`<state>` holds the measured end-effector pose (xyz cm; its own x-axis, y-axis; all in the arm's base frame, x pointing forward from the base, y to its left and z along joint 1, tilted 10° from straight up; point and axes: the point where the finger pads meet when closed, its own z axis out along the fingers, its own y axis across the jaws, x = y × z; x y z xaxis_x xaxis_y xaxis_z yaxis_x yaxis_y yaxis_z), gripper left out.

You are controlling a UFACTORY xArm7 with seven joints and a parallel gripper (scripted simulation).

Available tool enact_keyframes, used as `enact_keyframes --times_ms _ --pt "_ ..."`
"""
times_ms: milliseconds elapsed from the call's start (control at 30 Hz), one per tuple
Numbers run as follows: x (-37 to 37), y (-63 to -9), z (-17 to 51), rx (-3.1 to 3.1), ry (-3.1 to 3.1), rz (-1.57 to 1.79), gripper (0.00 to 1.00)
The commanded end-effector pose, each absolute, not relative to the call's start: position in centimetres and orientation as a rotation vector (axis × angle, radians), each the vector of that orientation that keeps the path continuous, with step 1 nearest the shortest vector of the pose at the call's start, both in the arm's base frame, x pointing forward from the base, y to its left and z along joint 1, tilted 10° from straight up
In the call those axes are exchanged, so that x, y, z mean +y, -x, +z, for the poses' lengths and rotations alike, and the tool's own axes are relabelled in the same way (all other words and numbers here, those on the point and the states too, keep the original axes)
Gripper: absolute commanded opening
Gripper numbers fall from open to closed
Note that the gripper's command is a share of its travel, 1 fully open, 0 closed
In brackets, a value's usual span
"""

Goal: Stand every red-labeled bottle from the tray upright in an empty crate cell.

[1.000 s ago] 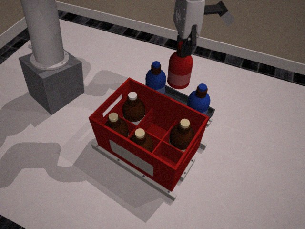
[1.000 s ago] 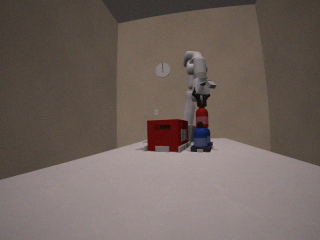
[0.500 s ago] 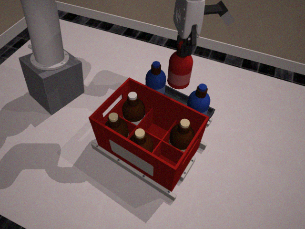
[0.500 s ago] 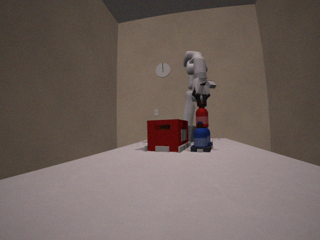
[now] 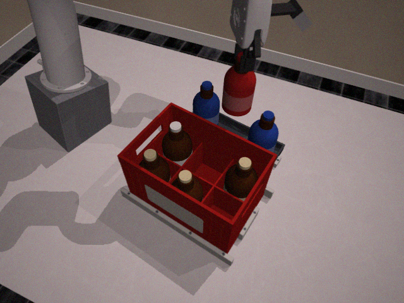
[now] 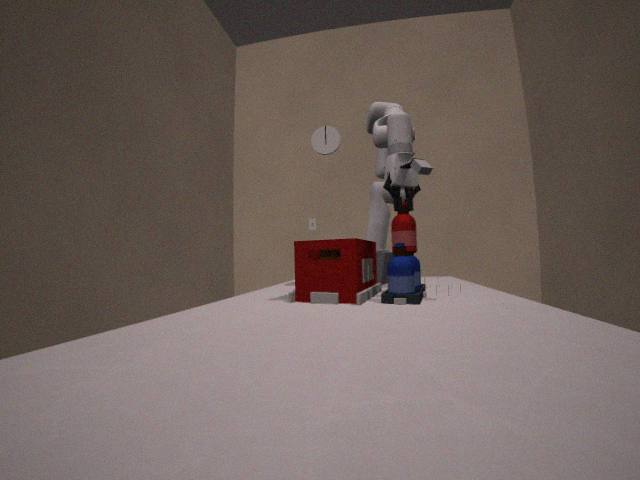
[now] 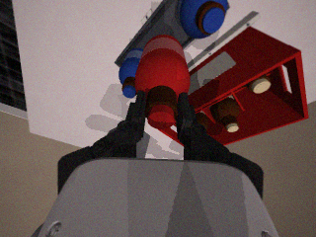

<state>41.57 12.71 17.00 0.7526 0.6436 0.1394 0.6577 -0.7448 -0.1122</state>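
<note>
My gripper (image 5: 245, 62) is shut on the neck of a red-labeled bottle (image 5: 238, 90) and holds it upright in the air above the dark tray (image 5: 251, 132). The same bottle (image 7: 162, 74) hangs between my fingers in the wrist view, and it shows in the exterior view (image 6: 403, 232). Two blue bottles (image 5: 206, 101) (image 5: 263, 130) stand upright on the tray behind the red crate (image 5: 199, 174). The crate holds several brown bottles, among them one at the back left (image 5: 176, 141) and one at the right (image 5: 241, 177). Two of its cells (image 5: 206, 171) (image 5: 223, 202) are empty.
The arm's grey base block (image 5: 68, 104) with its white column stands at the left of the table. Metal rails (image 5: 176, 225) run along the crate's foot. A black-tiled strip (image 5: 293, 76) borders the table's far edge.
</note>
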Motion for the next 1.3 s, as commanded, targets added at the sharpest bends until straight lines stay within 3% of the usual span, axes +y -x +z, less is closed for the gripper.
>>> enact_keyframes --times_ms 0,1267 --pt "12.7 -41.7 17.5 -1.044 2.795 -0.145 0.00" --pt "12.1 -41.6 20.5 -1.044 2.795 -0.145 0.00"
